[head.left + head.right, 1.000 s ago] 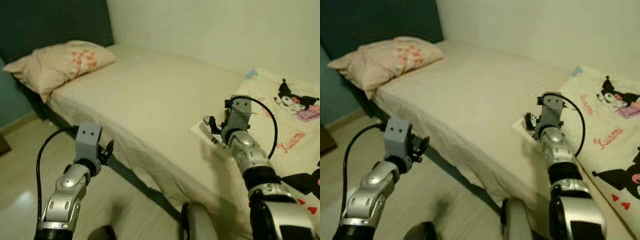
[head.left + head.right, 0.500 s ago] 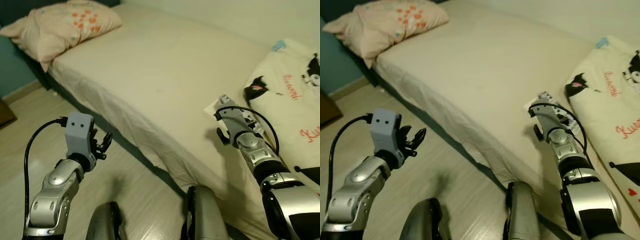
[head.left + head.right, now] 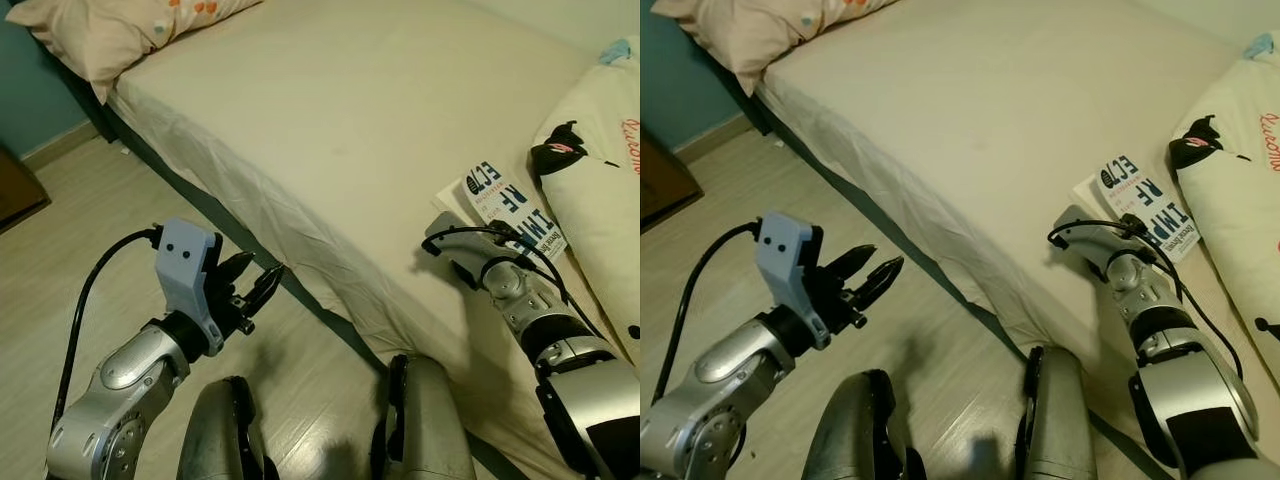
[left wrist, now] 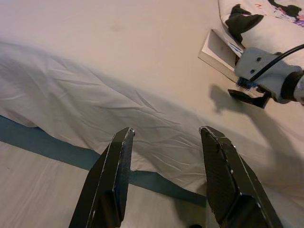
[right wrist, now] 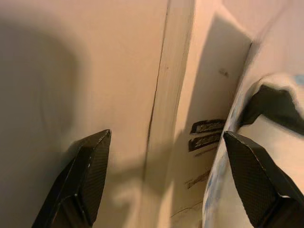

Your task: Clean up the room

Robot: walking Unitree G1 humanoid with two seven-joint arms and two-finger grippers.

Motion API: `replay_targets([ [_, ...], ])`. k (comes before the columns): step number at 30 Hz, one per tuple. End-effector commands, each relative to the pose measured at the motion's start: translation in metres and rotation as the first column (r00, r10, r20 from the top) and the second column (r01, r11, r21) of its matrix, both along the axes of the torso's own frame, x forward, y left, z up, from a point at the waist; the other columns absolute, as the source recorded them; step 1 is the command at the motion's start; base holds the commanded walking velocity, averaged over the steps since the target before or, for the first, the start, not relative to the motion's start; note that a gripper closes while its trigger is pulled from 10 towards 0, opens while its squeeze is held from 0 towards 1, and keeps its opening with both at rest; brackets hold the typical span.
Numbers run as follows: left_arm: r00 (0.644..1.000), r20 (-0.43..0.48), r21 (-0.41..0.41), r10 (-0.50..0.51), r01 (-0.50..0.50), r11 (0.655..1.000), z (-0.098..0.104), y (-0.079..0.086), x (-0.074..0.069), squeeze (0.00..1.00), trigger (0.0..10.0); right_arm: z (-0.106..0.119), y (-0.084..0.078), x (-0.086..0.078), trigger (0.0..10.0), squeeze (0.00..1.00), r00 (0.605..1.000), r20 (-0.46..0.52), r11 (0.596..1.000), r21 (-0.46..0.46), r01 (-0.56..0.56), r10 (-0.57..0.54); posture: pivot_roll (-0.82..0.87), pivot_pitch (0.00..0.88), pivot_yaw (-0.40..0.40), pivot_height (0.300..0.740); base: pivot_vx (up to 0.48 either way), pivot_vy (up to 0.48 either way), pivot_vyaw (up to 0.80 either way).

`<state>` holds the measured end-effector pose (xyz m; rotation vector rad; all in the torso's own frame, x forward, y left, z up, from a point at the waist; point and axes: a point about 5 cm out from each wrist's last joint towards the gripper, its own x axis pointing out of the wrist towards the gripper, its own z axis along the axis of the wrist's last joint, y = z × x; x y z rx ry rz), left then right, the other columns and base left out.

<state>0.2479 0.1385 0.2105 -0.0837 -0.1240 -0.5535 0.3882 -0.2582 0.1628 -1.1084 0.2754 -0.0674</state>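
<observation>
Right gripper (image 5: 166, 185), fingers spread wide, hovers just before a book (image 3: 510, 207) lying on the bed (image 3: 330, 120) (beside a printed blanket (image 3: 600, 150)); left gripper (image 3: 865, 275) open over the floor (image 3: 90, 230).

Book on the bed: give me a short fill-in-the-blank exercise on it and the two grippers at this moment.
1. The book lies on the ____.
2. The right gripper is ____, with the book's edge between its fingers.
3. The left gripper hangs open over the ____.
4. Beside the book lies a cream ____ with cartoon prints.

Missing words: bed; open; floor; blanket
</observation>
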Motion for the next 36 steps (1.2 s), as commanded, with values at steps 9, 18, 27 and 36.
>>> replay_targets([
  [9,0.994,-0.025,-0.018,-0.109,0.108,0.994,0.002,-0.007,-0.011,0.0,10.0,-0.013,-0.031,-0.016,10.0,0.0,0.995,-0.06,0.975,-0.212,0.067,-0.082,0.17,0.463,0.07,0.536,0.0,0.0,0.0],
  [18,0.99,-0.024,-0.001,-0.138,0.138,0.99,0.004,-0.01,-0.013,0.0,10.0,-0.017,-0.047,-0.024,10.0,0.0,0.988,-0.065,0.958,-0.263,0.116,-0.138,0.18,0.46,0.073,0.536,0.0,0.0,0.0],
  [27,0.994,-0.019,0.004,-0.107,0.107,0.994,0.005,-0.005,-0.009,0.0,10.0,-0.018,-0.054,-0.028,6.9,0.0,0.986,-0.07,0.957,-0.259,0.131,-0.154,0.18,0.457,0.076,0.536,0.0,0.0,0.0],
  [36,0.997,-0.015,0.013,-0.079,0.08,0.997,0.005,-0.003,-0.004,0.0,10.0,-0.023,-0.054,-0.031,0.0,0.0,0.984,-0.093,0.968,-0.213,0.13,-0.153,0.18,0.458,0.08,0.536,0.0,0.0,0.0],
])
